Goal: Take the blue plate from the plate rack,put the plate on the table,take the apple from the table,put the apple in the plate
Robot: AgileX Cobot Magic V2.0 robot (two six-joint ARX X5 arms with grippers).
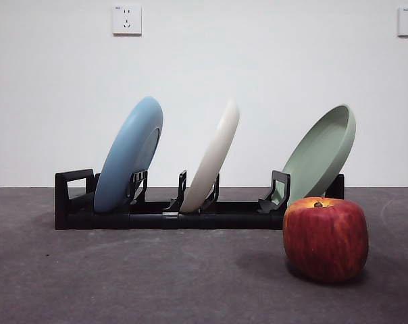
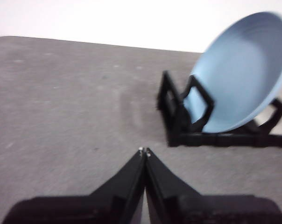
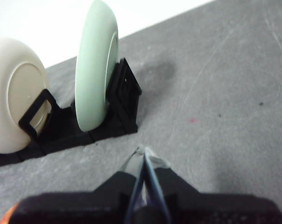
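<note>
So, my left end effector [image 2: 144,151]: jaws pressed together, empty, hovering over bare tabletop [image 2: 61,107].
Blue plate [image 2: 241,74]: ahead of my left end effector and off to one side, leaning in the end slot of the plate rack [image 2: 178,116].
My right end effector [image 3: 143,154]: closed, empty, well short of the rack's green plate [image 3: 94,65].
Apple [image 1: 325,237]: on the tabletop, in front of the green plate.

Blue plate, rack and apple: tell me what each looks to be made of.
The blue plate: matte, even light-blue surface with no sharp glare, likely glazed ceramic or melamine; the look leaves it open.
The plate rack: black moulded plastic, judging by its slotted uprights and faint sheen.
The apple: streaked red skin and a brown stem; its blocky shape hints at a replica.
</note>
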